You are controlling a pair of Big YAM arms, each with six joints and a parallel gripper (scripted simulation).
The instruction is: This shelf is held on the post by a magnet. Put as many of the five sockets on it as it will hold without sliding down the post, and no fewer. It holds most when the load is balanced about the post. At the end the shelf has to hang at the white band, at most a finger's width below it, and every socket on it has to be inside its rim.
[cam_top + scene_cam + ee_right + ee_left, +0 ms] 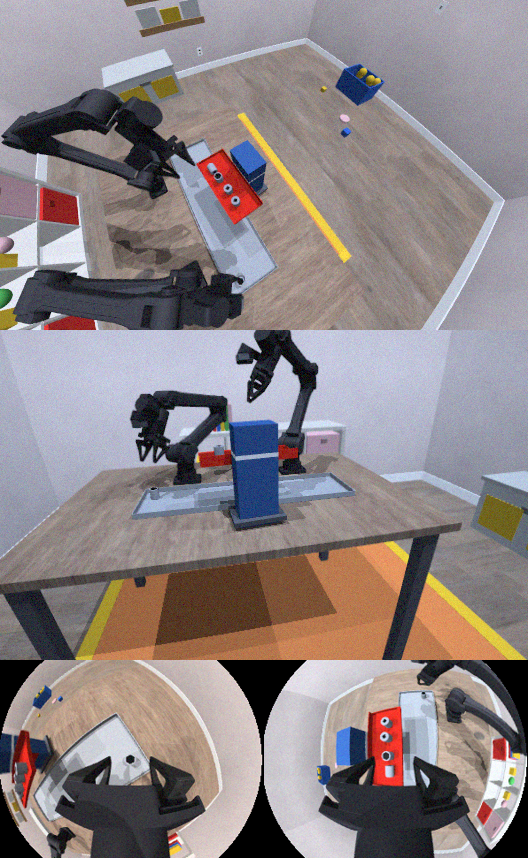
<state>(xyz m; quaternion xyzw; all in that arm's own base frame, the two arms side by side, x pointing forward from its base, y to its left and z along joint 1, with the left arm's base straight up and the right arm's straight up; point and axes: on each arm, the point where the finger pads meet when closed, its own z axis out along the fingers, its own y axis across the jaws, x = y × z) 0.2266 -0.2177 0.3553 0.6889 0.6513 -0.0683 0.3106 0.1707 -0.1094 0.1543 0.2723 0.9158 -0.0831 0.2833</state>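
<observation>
The red shelf (250, 201) (210, 461) (376, 726) is on the blue post (247, 156) (255, 490) (350, 746), roughly level with the white band (255, 456). Three sockets stand upright inside its rim: one (235, 201) (386, 722), another (228, 189) (385, 737), and a third (218, 176) (387, 755). A fourth socket (212, 168) (390, 770) lies on its side near one end. The fifth socket (154, 493) (423, 694) (130, 759) stands in the grey tray. My left gripper (186, 170) (251, 399) (394, 759) is open, above the shelf's lying-socket end. My right gripper (151, 460) (130, 759) is open above the fifth socket.
The grey tray (260, 265) (320, 485) (117, 726) lies below and in front of the shelf. The post stands on a dark base (260, 520) close to the shelf's back side. The exact gap between band and shelf is partly hidden by the post.
</observation>
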